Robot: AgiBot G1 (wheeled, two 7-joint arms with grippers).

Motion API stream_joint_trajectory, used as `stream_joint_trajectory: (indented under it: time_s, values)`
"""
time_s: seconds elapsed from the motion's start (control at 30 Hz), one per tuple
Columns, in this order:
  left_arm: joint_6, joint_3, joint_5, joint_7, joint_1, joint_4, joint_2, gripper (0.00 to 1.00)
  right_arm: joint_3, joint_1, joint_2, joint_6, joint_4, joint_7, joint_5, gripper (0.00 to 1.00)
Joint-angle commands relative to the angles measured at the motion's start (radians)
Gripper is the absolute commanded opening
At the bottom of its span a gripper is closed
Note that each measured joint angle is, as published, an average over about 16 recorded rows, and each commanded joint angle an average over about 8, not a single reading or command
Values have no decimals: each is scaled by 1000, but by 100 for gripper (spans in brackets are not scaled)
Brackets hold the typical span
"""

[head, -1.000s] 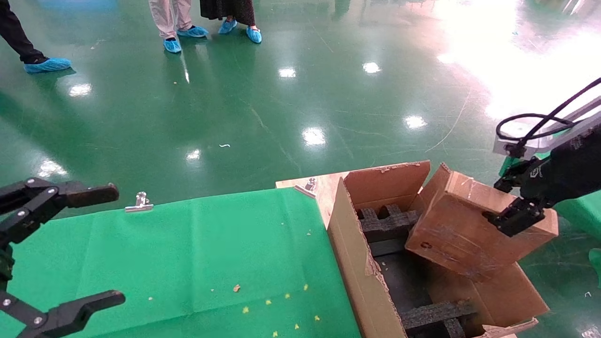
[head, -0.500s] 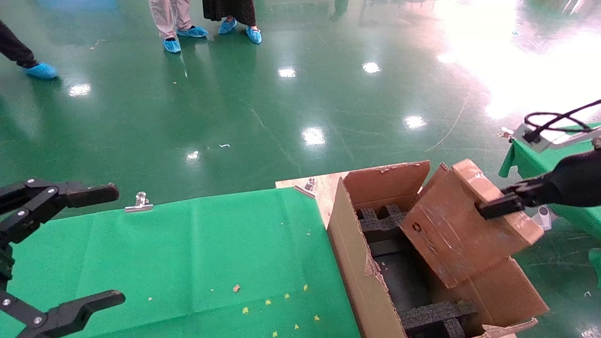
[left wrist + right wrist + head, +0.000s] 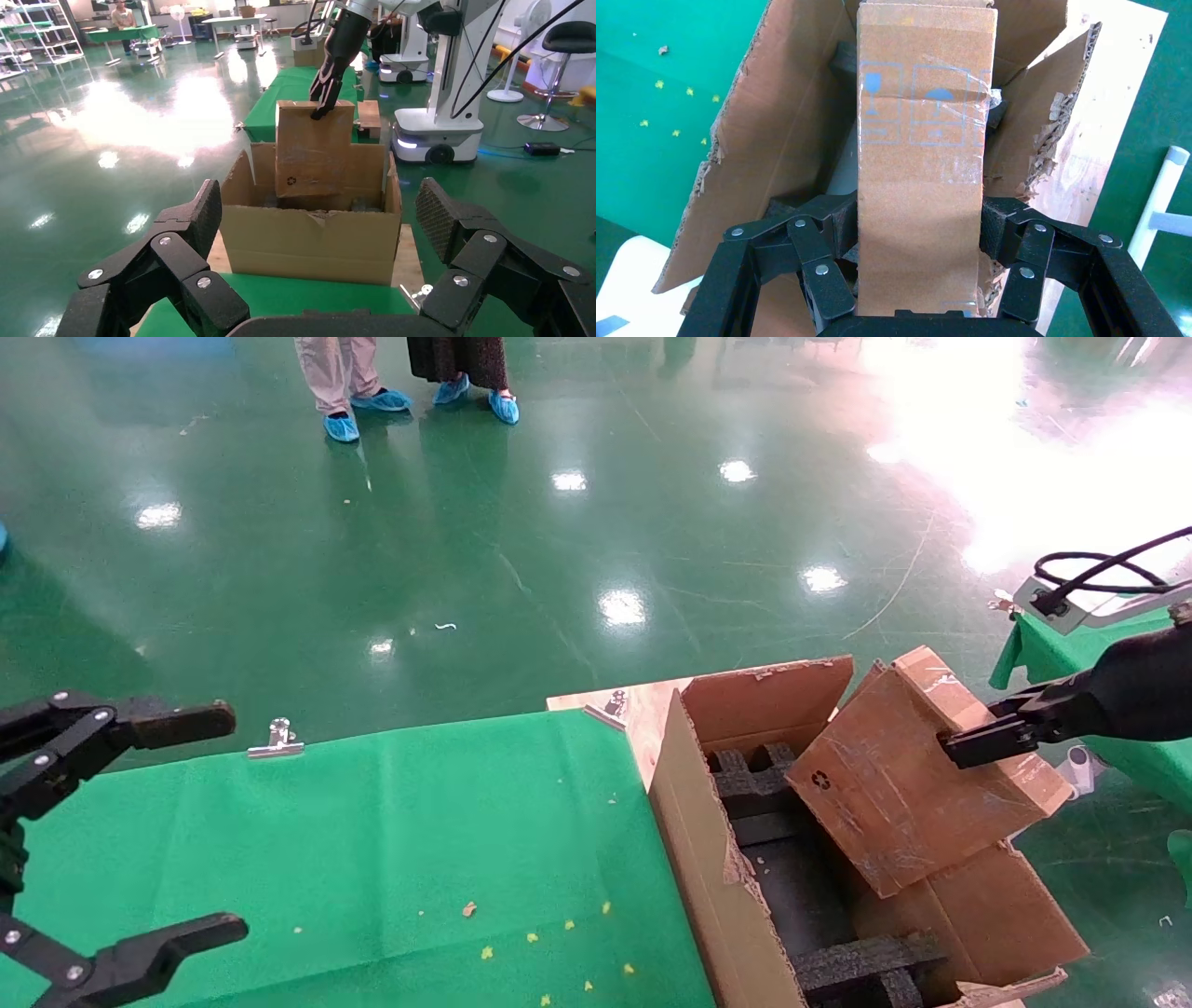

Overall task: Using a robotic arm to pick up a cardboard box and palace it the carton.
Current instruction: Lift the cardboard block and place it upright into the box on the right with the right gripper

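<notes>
Head view: my right hand point(image 3: 968, 747), at the right edge of the frame, is clamped on the upper end of the box point(image 3: 908, 780), which hangs tilted over the open carton point(image 3: 717, 859) at lower right, its low corner already inside the walls above the black foam point(image 3: 759, 784). I judge the job now is to level the box and lower it straight between the foam blocks.

Left wrist view: my left hand point(image 3: 320, 232) sits idle with fingers apart over the green counter point(image 3: 302, 298); in the middle of the frame, the box stands nearly upright in the carton's mouth.

Right wrist view: both pads grip the box's broad sides. I'd let go only once it rests on something, keeping clear of the ragged flap point(image 3: 1046, 126) at upper right.
</notes>
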Motion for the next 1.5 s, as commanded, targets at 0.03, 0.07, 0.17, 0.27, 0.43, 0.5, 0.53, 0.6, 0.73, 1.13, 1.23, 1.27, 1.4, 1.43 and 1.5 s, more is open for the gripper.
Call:
stream_joint_trajectory:
  time_s: [0.03, 0.07, 0.17, 0.27, 0.43, 0.5, 0.53, 0.6, 0.73, 1.13, 1.23, 1.27, 1.4, 1.43, 1.5]
  values:
    - [0, 0, 0, 0, 0, 0, 0, 100, 1, 1, -3, -5, -3, -7, -2, 0]
    - [0, 0, 0, 0, 0, 0, 0, 100, 0, 0, -5, -5, -4, -6, -3, 0]
    - [0, 0, 0, 0, 0, 0, 0, 100, -5, -10, -12, 0, -8, 15, -4, 0]
    - [0, 0, 0, 0, 0, 0, 0, 100, -15, -26, -28, 12, -16, 59, -11, 0]
    - [0, 1, 0, 0, 0, 1, 0, 100, -40, -56, -66, 50, -30, 147, -38, 0]
    - [0, 1, 0, 1, -1, 1, 0, 100, -50, -67, -82, 70, -32, 177, -53, 0]
    - [0, 1, 0, 1, -1, 1, 0, 100, -54, -72, -89, 80, -33, 192, -60, 0]
    - [0, 1, -1, 1, -1, 1, 0, 100, -63, -82, -103, 99, -33, 223, -72, 0]
    - [0, 1, -1, 1, -1, 1, 0, 100, -77, -101, -124, 134, -29, 281, -90, 0]
    - [0, 2, -1, 1, -1, 1, -1, 100, -101, -172, -171, 224, -29, 416, -109, 0]
    - [0, 2, -1, 1, -1, 1, -1, 100, -101, -197, -184, 246, -32, 431, -104, 0]
    - [0, 2, -1, 1, -1, 1, -1, 100, -101, -207, -188, 254, -34, 434, -101, 0]
    - [-1, 3, -2, 1, -1, 1, -1, 100, -96, -247, -204, 284, -43, 439, -88, 0]
    - [-1, 3, -2, 1, -1, 1, -1, 100, -95, -258, -209, 291, -45, 439, -85, 0]
    - [-1, 3, -2, 1, -1, 1, -1, 100, -93, -277, -217, 303, -52, 437, -78, 0]
